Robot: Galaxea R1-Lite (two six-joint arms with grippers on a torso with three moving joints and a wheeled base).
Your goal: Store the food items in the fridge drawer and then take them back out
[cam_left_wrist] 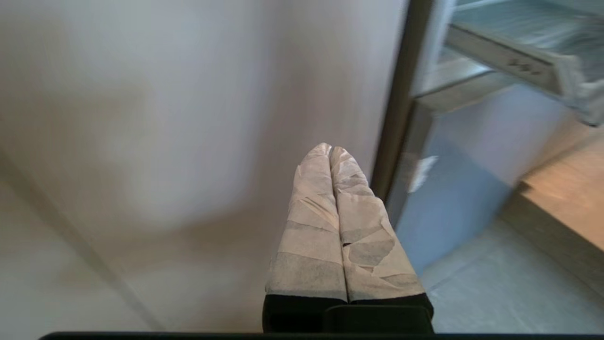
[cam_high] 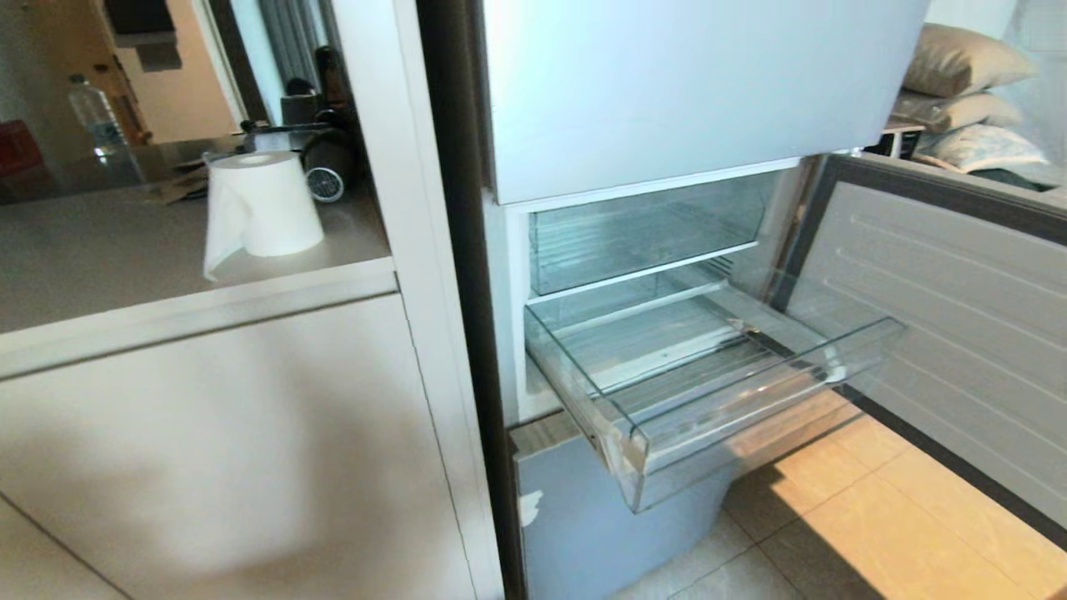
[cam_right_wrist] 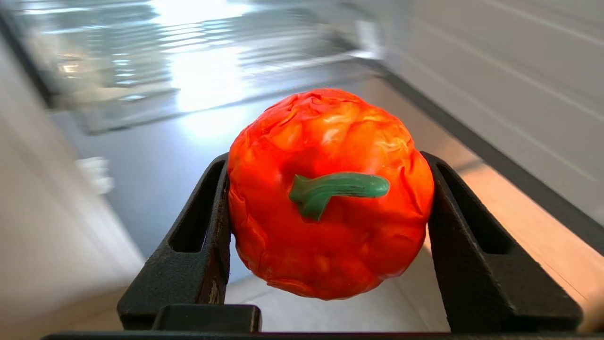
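An orange-red toy fruit with a green stem hangs off the floor, and my right gripper is shut on it, one black finger on each side. The fridge drawer, clear with a ribbed floor, stands pulled out of the pale blue-grey fridge and holds nothing. In the right wrist view it shows blurred, ahead of the fruit and higher. My left gripper, its fingers wrapped in tape, is shut on nothing and points at the white cabinet panel beside the fridge. Neither arm shows in the head view.
The fridge door stands open on the right over a tiled floor. Another clear drawer sits pushed in above the pulled-out one. Left of the fridge, a counter bears a paper roll and a water bottle.
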